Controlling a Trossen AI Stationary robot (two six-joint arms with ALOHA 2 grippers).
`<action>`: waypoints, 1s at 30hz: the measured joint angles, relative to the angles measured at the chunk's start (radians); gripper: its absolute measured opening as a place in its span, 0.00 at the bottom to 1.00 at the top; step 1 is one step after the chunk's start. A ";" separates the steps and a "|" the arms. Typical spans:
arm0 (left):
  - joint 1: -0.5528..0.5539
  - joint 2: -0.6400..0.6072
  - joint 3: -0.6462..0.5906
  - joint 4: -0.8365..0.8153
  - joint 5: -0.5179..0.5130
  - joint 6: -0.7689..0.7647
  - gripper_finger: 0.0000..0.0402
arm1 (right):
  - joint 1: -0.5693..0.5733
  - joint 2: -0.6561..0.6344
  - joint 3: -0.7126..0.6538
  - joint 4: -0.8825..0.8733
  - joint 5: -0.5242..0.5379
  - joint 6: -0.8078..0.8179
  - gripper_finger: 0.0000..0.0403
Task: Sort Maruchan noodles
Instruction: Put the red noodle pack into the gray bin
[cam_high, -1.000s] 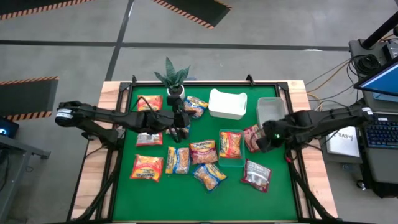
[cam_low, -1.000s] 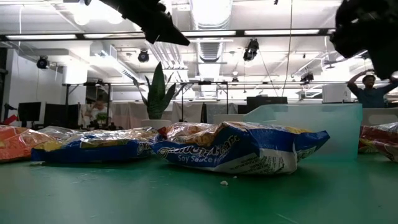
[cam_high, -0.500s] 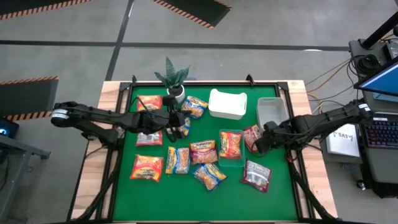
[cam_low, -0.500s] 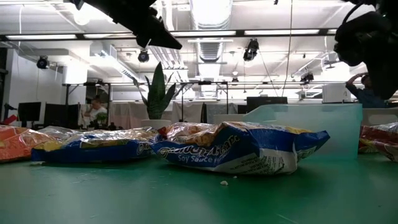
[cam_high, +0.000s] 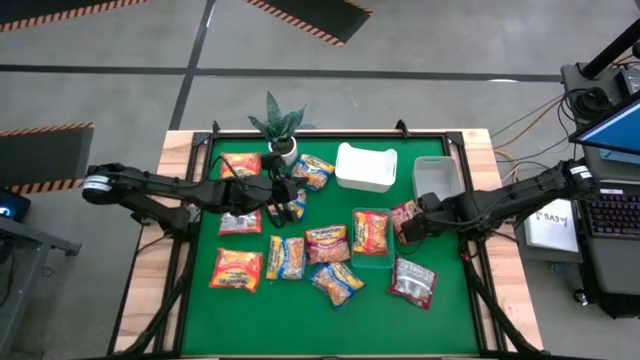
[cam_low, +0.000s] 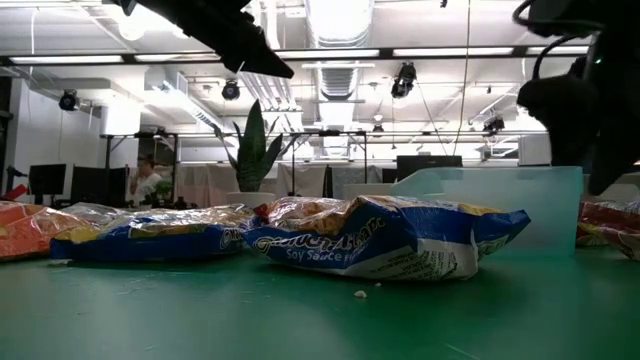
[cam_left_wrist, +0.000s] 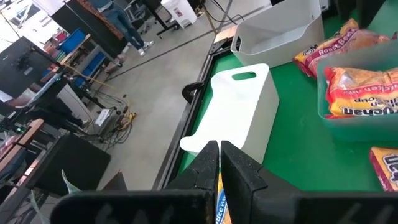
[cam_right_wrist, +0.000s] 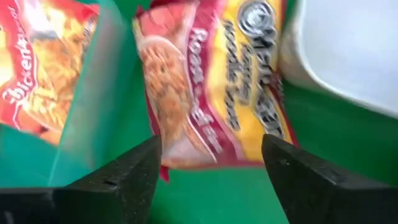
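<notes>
Several Maruchan noodles packets lie flat on the green table (cam_high: 450, 310). My right gripper (cam_right_wrist: 211, 180) is open just above a dark red packet (cam_right_wrist: 211, 93), between the clear tray (cam_high: 371, 250) and the grey bin (cam_high: 437, 178), with one finger over each side of it. The tray holds an orange packet (cam_high: 370, 230). My left gripper (cam_high: 283, 195) is shut and raised above a yellow-and-blue packet (cam_high: 292, 209) at the far middle, near the plant pot. It shows high up in the low view (cam_low: 255, 50).
A white tub (cam_high: 365, 167) stands at the far edge beside the grey bin. A potted plant (cam_high: 280, 125) is at the far edge. Orange (cam_high: 236, 268), yellow-and-blue (cam_high: 286, 256) and dark red (cam_high: 413, 280) packets are scattered over the table's middle and near side.
My right gripper has opened wide. It has come down and shifted toward the table's left, over the dark red packet beside the tray. My left gripper has drawn back a little toward the table's left edge, staying shut and raised.
</notes>
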 joint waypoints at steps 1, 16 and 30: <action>0.000 0.000 0.000 0.002 0.000 -0.003 0.00 | -0.004 0.013 -0.004 0.015 0.016 -0.008 0.68; 0.000 0.000 0.000 0.008 0.001 -0.037 0.00 | -0.020 0.148 -0.087 0.209 0.098 -0.065 0.55; 0.000 0.001 0.000 0.009 0.001 -0.045 0.00 | -0.020 0.141 -0.096 0.217 0.099 -0.066 0.08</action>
